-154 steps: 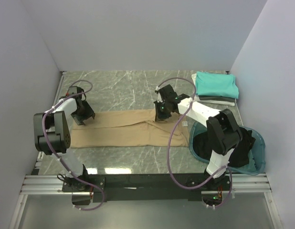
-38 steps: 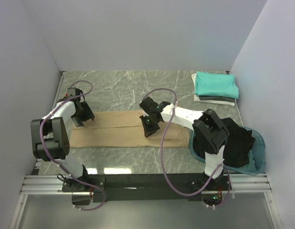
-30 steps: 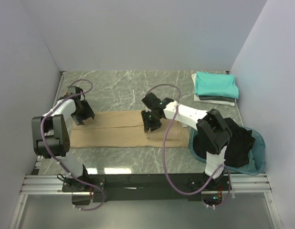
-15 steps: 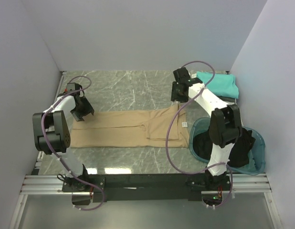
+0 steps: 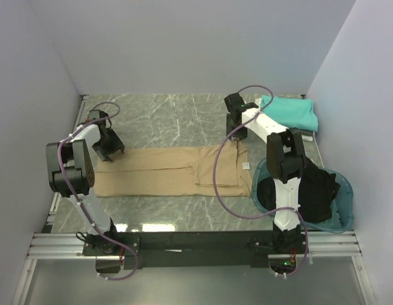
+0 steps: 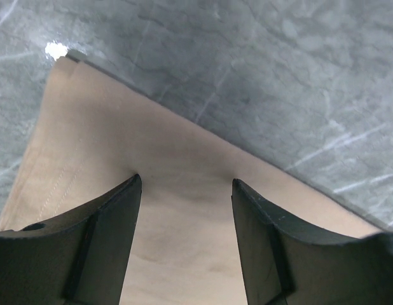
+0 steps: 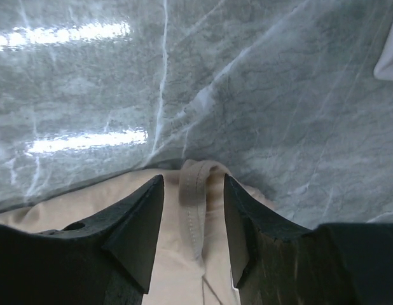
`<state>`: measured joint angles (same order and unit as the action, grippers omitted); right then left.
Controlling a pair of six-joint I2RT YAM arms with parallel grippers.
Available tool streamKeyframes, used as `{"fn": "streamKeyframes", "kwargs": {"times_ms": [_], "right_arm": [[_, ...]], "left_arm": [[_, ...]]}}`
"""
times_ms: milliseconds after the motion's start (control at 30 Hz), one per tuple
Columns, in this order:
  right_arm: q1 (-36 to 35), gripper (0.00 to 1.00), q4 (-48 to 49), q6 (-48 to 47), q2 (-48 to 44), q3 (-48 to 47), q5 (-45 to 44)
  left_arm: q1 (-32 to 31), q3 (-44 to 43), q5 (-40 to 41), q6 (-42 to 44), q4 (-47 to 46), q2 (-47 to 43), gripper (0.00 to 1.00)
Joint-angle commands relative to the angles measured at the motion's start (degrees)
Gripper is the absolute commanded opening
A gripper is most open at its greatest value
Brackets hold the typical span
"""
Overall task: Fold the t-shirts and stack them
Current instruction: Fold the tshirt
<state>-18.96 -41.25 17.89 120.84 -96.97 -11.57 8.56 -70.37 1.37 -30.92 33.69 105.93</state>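
Lying flat across the middle of the grey marbled table (image 5: 171,121), the tan t-shirt (image 5: 158,171) forms a long band folded lengthwise, running from the left arm to the right one. The left arm's fingers (image 6: 104,235) stand spread over the shirt's far left corner; the wrist view shows only flat tan cloth between the two tips, with the shirt's straight edge and the bare table just beyond, and whether the tips touch the cloth cannot be told. The right arm's fingers (image 7: 136,235) are also spread, at the shirt's far right corner, where a narrow stitched strip of tan cloth (image 7: 193,190) lies in the gap between them with space on either side (so it is straddled, not pinched). A small white label (image 5: 246,166) shows at the shirt's right edge, too small for any writing on it to be read. At the far right of the table a folded teal t-shirt (image 5: 292,113) tops a stack, and a sliver of paler cloth (image 5: 303,134) shows under its near edge. Nearer the arms on the right, a round teal basin (image 5: 343,219) holds a crumpled black t-shirt (image 5: 314,190), just beside the tan shirt's right end.
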Motion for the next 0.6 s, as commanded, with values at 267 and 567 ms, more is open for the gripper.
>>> {"fn": "streamKeyframes", "kwargs": {"times_ms": [267,567], "right_arm": [[1.12,0.34,-2.51,1.27,0.72,-1.56,-1.52],[1.91,0.21,-3.48,2.24,1.68,-2.35,-2.4]], "left_arm": [[2.16,-1.79,0.39,-0.02,-0.12,1.56,0.65],[4.01,-0.74,0.57,0.42,-0.73,2.44,0.65]]}}
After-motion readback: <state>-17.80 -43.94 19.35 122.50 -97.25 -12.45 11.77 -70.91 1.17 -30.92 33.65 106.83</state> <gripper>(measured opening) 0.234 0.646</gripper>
